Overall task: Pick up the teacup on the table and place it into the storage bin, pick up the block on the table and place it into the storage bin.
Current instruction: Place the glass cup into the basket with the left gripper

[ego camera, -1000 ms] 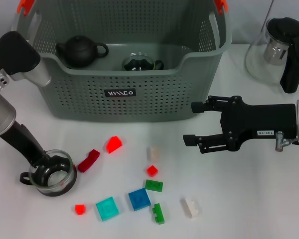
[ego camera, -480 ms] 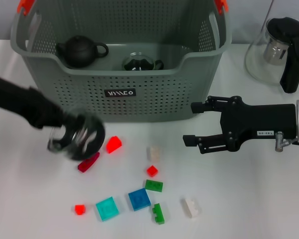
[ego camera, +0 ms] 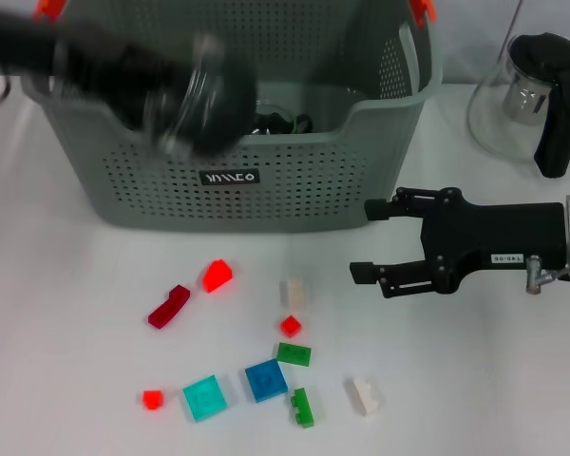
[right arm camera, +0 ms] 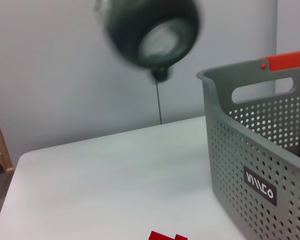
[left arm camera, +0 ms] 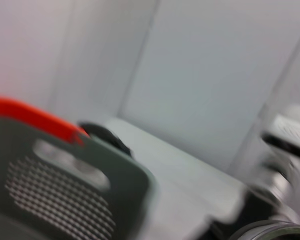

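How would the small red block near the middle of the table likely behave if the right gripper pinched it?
The red block looks hard and light, so probably rigid. Being tiny, it could skid or twist away from the open right gripper.

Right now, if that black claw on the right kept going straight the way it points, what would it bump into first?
Probably the table top, further left: the open right gripper points leftward above the white table, passing in front of the grey-green perforated storage bin. Depth is unclear, though.
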Motion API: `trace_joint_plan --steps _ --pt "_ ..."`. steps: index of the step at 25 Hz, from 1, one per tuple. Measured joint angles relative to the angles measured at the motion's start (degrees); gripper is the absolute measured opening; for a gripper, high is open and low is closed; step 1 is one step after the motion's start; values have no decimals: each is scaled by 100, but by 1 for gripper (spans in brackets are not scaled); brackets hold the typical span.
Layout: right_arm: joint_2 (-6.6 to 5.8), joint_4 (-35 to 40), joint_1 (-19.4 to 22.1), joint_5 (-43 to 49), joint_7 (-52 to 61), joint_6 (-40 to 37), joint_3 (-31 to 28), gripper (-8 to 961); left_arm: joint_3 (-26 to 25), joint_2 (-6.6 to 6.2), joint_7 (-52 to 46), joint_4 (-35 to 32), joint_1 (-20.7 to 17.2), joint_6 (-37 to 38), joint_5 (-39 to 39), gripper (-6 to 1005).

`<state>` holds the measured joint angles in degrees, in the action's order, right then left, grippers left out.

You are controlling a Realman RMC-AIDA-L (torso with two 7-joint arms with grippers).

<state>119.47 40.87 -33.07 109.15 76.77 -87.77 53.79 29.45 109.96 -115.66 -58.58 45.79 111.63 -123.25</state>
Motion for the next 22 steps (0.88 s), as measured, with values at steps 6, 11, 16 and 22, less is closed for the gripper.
trace_joint_plan --steps 6,11,16,22 --pt "0 -1 11 2 13 -18 0 911 560 -121 -755 -258 579 -1060 -186 62" --pt "6 -1 19 1 13 -22 7 911 1472 -287 -1404 -161 1080 -2085 -1048 66" --pt "6 2 21 1 13 -29 9 911 2075 -111 -1600 309 1607 -3015 -2220 69" --pt "6 10 18 1 13 -39 9 911 2790 302 -1659 1024 1996 -4123 -3455 74"
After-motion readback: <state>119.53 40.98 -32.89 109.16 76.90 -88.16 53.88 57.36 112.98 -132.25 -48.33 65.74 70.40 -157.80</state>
